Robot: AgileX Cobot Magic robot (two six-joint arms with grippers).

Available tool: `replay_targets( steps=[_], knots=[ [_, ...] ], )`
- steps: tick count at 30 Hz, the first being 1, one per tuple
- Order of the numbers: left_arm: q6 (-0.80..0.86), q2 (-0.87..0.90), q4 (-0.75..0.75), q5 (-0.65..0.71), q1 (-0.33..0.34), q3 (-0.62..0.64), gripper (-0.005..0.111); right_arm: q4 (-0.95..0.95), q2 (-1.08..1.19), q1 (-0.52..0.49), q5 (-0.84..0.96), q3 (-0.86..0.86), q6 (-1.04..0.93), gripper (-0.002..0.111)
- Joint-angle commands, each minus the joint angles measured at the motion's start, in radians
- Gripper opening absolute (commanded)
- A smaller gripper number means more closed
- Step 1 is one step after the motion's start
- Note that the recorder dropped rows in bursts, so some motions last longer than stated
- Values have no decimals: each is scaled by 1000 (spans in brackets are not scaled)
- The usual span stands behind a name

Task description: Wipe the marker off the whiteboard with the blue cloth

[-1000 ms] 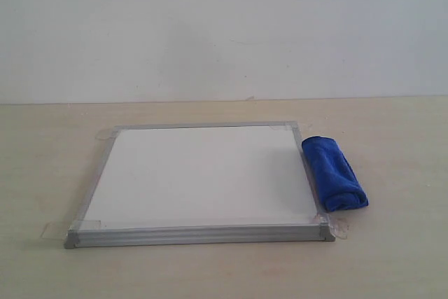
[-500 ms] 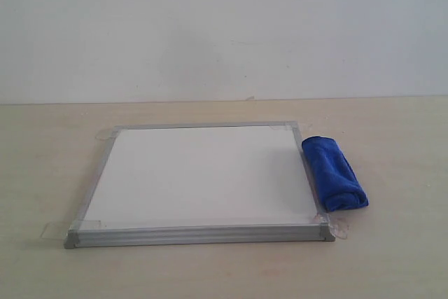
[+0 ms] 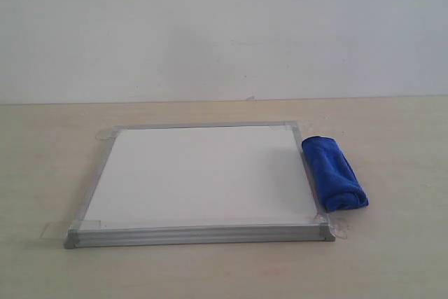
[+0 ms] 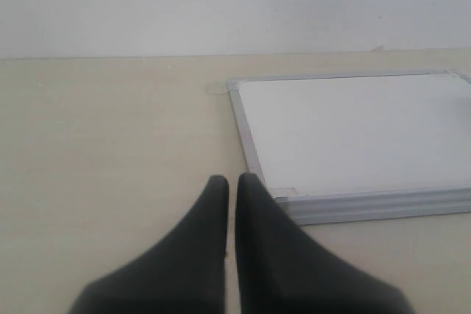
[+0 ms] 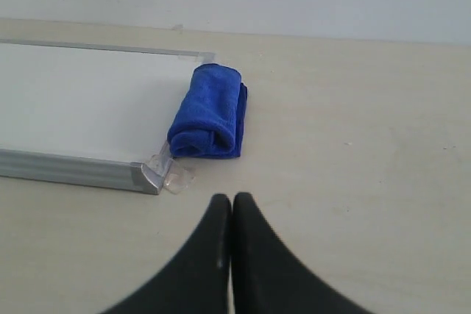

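Tabletop, pale beige and smooth (image 3: pixel 392 264), carries everything in front of me, with a plain off-white wall (image 3: pixel 224 26) behind it. The whiteboard (image 3: pixel 199 176), a flat rectangular white panel in a thin silver aluminium frame, lies flat near the middle, held down by clear tape tabs (image 3: pixel 52 230) at its corners. Its writing face reads as plain white in all three views, and whether any marker is on it I cannot tell. The blue cloth (image 3: pixel 334 173), a bright royal-blue fuzzy microfibre bundle rolled thick, lies on the table along the board's right edge. Its roll runs parallel to that side of the frame, touching it or very nearly so, and its near end sits just beside the taped near right corner. My left gripper (image 4: pixel 233 180), two black tapered fingers, is clenched with only a hairline slit between the tips and nothing held. It hangs over bare table close to the board's near left corner, apart from the frame. My right gripper (image 5: pixel 231 198), the same black pair, is likewise closed tight on nothing, over bare table with the cloth's rolled end facing it, near but not touching
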Motion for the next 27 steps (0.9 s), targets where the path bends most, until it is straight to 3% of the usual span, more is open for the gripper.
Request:
replay_targets(
  steps=[1,7,27],
  knots=[
    [-5,-2,-2,1,2,4,4,-6,-4,-53,-5,-1,-12,0],
    [-5,-2,-2,1,2,4,4,0,-4,-205,-5,-1,-2,0],
    [-5,-2,-2,1,2,4,4,0,-4,-203,-5,-1,-2,0]
  ],
)
